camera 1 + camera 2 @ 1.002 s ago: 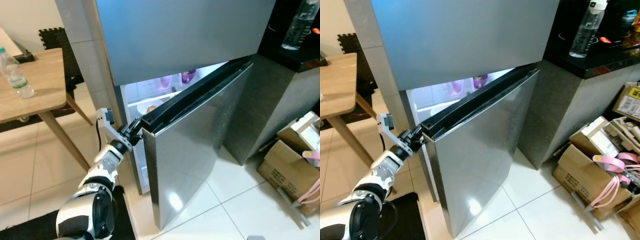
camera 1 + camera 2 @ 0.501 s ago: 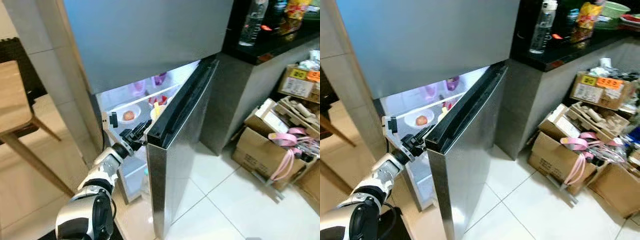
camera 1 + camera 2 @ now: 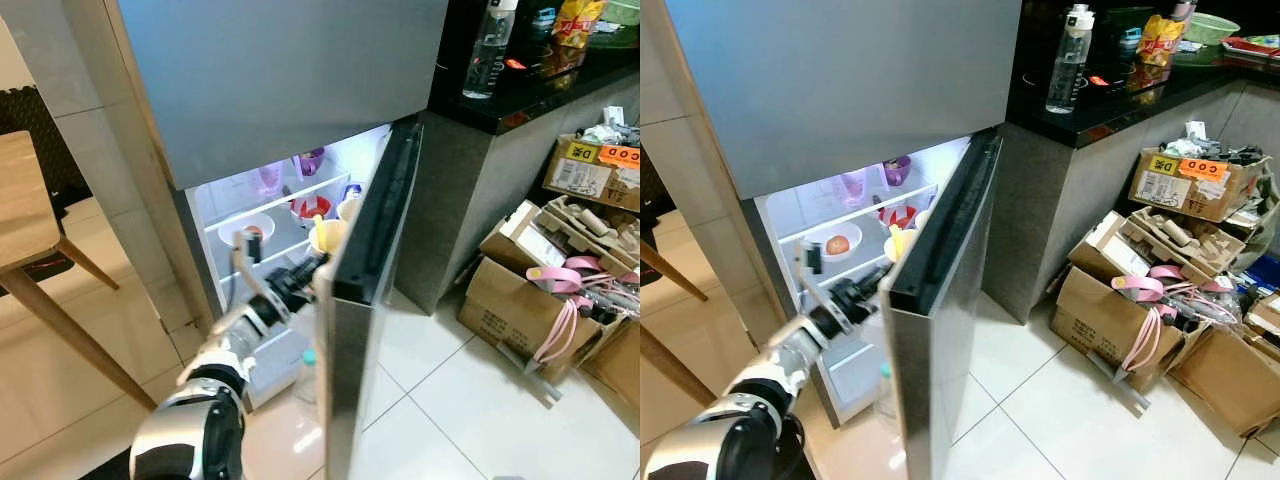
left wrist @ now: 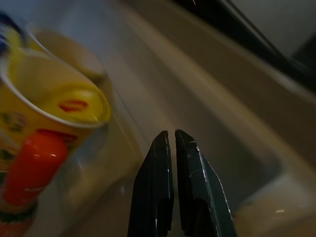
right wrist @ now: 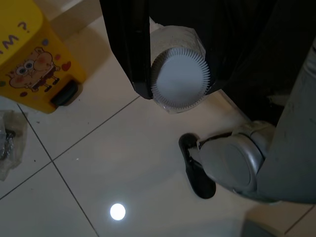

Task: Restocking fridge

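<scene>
The lower fridge door (image 3: 358, 330) stands wide open under the shut grey upper door (image 3: 280, 70). My left gripper (image 3: 303, 277) reaches in at the door's inner edge, beside a yellow cup (image 3: 327, 236) on the shelf. In the left wrist view the gripper (image 4: 171, 133) is shut with nothing between its fingers, and the yellow cup (image 4: 47, 103) is close by. My right gripper (image 5: 180, 84) hangs low over the floor, shut on a round white item with a pleated paper base (image 5: 180, 79).
Lit shelves hold a white bowl with a fruit (image 3: 837, 243), a red bowl (image 3: 898, 215) and purple cups (image 3: 310, 160). Cardboard boxes (image 3: 1120, 300) crowd the floor right, below a black counter (image 3: 1110, 85). A wooden table (image 3: 25, 215) stands left. A yellow bin (image 5: 34, 54) is near my foot (image 5: 227, 163).
The lower door has swung from slightly ajar to wide open, my left gripper following its edge. The camera has shifted right, bringing the boxes into view.
</scene>
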